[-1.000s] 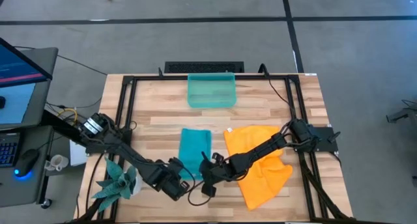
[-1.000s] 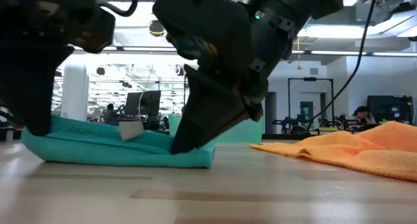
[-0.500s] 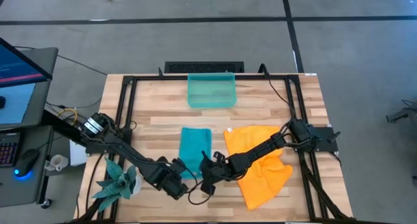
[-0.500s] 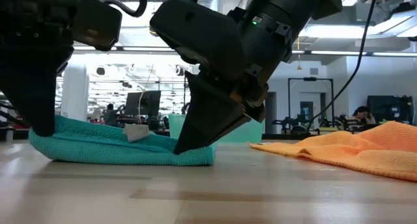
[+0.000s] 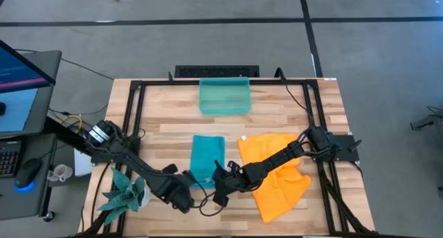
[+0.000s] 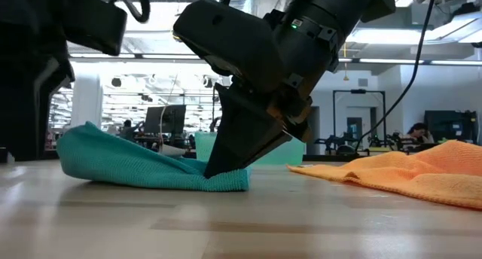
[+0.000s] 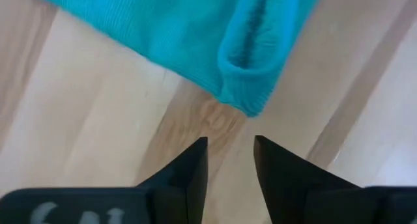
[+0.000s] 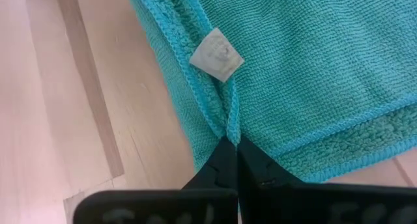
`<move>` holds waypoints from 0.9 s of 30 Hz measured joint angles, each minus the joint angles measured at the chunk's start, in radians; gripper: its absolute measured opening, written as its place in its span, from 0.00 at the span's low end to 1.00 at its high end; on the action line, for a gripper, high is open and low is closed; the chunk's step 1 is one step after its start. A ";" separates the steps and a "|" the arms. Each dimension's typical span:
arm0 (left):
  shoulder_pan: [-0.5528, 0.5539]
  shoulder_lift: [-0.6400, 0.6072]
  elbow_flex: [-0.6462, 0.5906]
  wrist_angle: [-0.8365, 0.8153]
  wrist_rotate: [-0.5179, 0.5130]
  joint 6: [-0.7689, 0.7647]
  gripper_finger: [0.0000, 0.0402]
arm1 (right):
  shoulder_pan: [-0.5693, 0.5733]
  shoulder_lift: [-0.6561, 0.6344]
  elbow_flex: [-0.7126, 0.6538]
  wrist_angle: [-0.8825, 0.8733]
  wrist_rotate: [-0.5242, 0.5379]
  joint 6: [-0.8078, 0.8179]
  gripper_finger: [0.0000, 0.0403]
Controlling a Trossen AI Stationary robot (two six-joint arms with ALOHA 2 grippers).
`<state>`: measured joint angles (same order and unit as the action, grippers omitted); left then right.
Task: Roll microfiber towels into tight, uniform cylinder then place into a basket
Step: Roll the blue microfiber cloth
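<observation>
The teal-blue towel (image 5: 207, 158) lies folded into a narrow strip at the table's middle, its near end by both grippers. My right gripper (image 8: 232, 149) is shut on that near edge; it also shows in the low view (image 6: 218, 167). My left gripper (image 7: 229, 146) is open and empty, just short of the towel's near left corner (image 7: 246, 94). The bright orange towel (image 5: 275, 174) lies spread out on the right, under my right arm. The teal-green basket (image 5: 224, 97) stands at the far middle. My right gripper pinches the teal-blue towel's near edge (image 8: 229, 123) between its two shut fingers, close to the white label (image 8: 216, 53). The fingers slant down from the near right side. The folded layers bunch at the fingertips, and the towel rests on the table.
A teal spiky plant figure (image 5: 124, 193) lies at the near left, beside my left arm. Black frame rails (image 5: 135, 120) run along the table's left and right sides. A desk with a monitor (image 5: 21, 65) stands left of the table.
My left gripper has opened and let go of the teal-blue towel's near left end. That end of the towel, pressed flat before, now stands up in a small peak. My right gripper stays on the near right end.
</observation>
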<state>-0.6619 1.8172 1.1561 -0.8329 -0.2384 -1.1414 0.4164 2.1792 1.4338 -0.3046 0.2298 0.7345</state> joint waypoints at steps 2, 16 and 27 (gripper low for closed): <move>-0.024 -0.008 0.000 -0.003 -0.033 0.005 0.29 | 0.000 0.000 0.000 0.000 0.000 0.000 0.01; -0.204 -0.082 -0.054 0.186 -0.561 0.038 0.19 | 0.000 0.001 -0.001 0.002 0.000 0.000 0.01; -0.111 -0.081 -0.199 0.478 -0.475 0.177 0.12 | 0.000 0.001 -0.001 0.002 -0.001 -0.001 0.01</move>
<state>-0.7730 1.7363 0.9572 -0.3550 -0.7139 -0.9649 0.4164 2.1799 1.4330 -0.3023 0.2291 0.7338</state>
